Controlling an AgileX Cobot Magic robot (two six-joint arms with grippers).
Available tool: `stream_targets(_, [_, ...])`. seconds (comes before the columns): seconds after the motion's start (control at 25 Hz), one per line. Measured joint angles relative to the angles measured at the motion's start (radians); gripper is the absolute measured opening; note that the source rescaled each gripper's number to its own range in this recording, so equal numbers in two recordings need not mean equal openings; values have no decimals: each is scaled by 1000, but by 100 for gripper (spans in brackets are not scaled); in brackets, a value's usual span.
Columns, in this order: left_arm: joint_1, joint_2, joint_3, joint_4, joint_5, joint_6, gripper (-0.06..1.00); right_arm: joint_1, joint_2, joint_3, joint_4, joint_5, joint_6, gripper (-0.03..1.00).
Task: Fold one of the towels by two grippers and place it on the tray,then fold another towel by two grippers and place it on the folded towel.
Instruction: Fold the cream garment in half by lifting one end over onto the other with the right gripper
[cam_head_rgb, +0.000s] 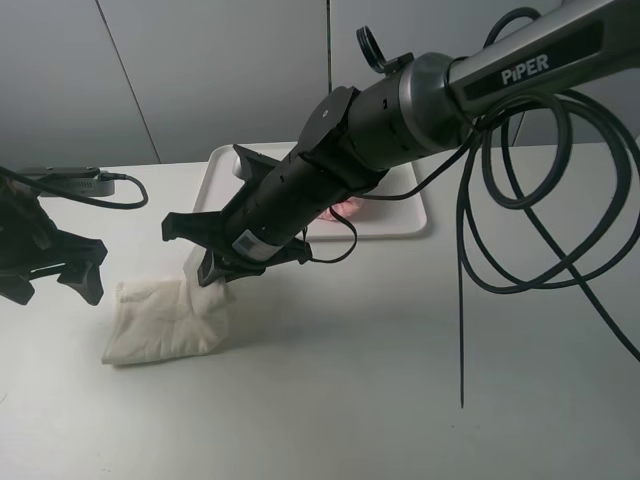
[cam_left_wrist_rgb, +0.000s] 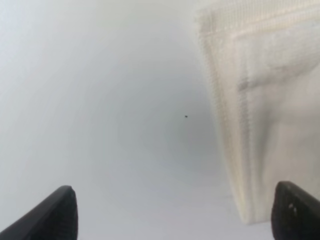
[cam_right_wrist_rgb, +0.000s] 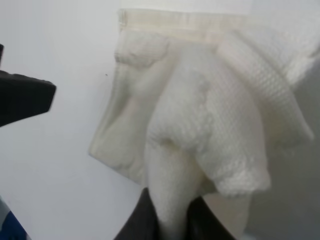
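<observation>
Setting: robotics lab or test cell, not a home. Evidence: plain white surface (cam_head_rgb: 400, 380) with almost nothing on it; bare pale grey wall panels (cam_head_rgb: 220, 70) with straight seams behind it; 2 dark robot arms over the surface, one marked "PIPER" (cam_head_rgb: 525, 68); loose black cables (cam_head_rgb: 520, 230) looping off that arm; a small grey device (cam_head_rgb: 75, 183) with its own cable at the far-left edge.

The flat white rectangular plastic tray (cam_head_rgb: 405, 228) lies at the table's far side; the cream-white terry-cloth towel (cam_head_rgb: 160, 322) lies before it to the left, the pale pink terry-cloth towel (cam_head_rgb: 345, 207) on it.
</observation>
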Motion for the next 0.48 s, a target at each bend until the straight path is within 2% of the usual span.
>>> stream_targets(0.32, [0, 0, 0, -2, -2, 6, 100, 0, -41, 0, -311, -2, 220, 6])
stream_targets(0.48, [0, 34, 0, -2, -9, 6, 100, 0, -66, 0, -374, 2, 262, 6])
